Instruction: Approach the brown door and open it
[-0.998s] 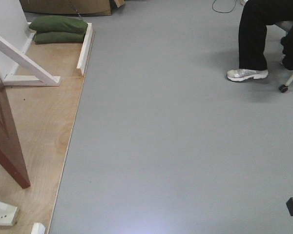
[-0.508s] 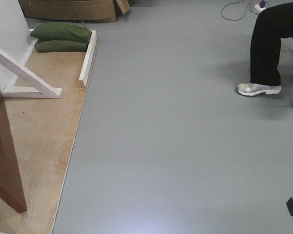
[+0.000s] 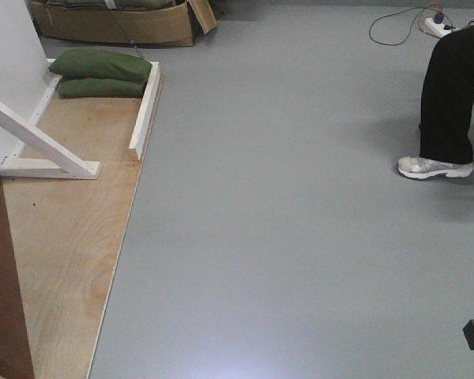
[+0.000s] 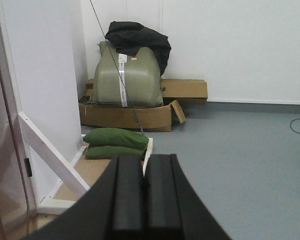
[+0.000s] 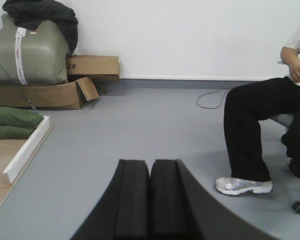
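Observation:
The brown door (image 3: 0, 276) shows only as a dark red-brown edge at the lower left of the front view, standing on a plywood floor panel (image 3: 63, 229). In the left wrist view it fills the far left edge (image 4: 2, 150), close by and blurred, beside a white frame (image 4: 45, 150). My left gripper (image 4: 144, 159) is shut and empty, pointing past the door's right side toward the green bags. My right gripper (image 5: 150, 162) is shut and empty, over open grey floor, well right of the door.
A white diagonal brace (image 3: 39, 134) and white border strip (image 3: 144, 110) frame the plywood. Two green sandbags (image 3: 101, 75) lie at its far end, with cardboard boxes (image 3: 114, 24) behind. A seated person's leg and shoe (image 3: 434, 166) are at the right, with a cable (image 3: 395, 24) on the floor.
The whole view has slid: the door has moved left and down to the frame corner, the sandbags and the person's shoe have moved down and right, and more of the cardboard box has come into view.

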Robot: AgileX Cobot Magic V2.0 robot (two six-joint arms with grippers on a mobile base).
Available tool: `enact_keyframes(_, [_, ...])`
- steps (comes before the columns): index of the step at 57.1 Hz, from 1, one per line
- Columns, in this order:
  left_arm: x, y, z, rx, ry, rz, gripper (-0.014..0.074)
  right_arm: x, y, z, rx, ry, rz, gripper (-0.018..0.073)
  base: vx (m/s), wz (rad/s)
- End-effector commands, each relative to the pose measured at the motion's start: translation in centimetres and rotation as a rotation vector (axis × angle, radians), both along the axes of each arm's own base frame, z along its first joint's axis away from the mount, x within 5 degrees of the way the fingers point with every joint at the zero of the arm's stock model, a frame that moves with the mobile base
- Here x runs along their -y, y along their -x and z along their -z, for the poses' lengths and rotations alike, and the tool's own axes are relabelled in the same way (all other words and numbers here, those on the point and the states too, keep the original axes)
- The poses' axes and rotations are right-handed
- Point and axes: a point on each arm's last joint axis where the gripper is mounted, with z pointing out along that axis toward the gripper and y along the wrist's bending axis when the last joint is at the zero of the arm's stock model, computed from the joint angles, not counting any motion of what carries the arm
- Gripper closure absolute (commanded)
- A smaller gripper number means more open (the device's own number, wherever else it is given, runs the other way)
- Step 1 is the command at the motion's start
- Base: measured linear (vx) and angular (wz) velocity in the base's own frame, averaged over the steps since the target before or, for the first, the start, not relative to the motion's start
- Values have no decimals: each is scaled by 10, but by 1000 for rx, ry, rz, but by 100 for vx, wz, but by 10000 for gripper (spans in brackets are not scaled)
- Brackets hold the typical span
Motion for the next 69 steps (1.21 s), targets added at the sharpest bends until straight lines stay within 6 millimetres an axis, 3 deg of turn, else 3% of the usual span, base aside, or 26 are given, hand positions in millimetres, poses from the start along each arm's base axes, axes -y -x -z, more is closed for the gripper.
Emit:
enact_keyframes(1, [1,3,-18,124,8,10,603,0,0,-6,84,15,3,559,20,2])
enact_keyframes(42, [1,2,-17,116,8,10,603,0,0,-6,83,16,6,559,11,1])
enact_keyframes(57, [0,-17,-4,-106,23,8,603,0,0,-6,83,16,6,559,4,1])
enact_keyframes(63, [-1,-20,-17,-189,29,4,603,0,0,-6,83,16,6,559,1,1])
enact_keyframes(69, [-2,-19,-56,-256,34,-4,603,0,0,-7,87,16,6,559,0,0])
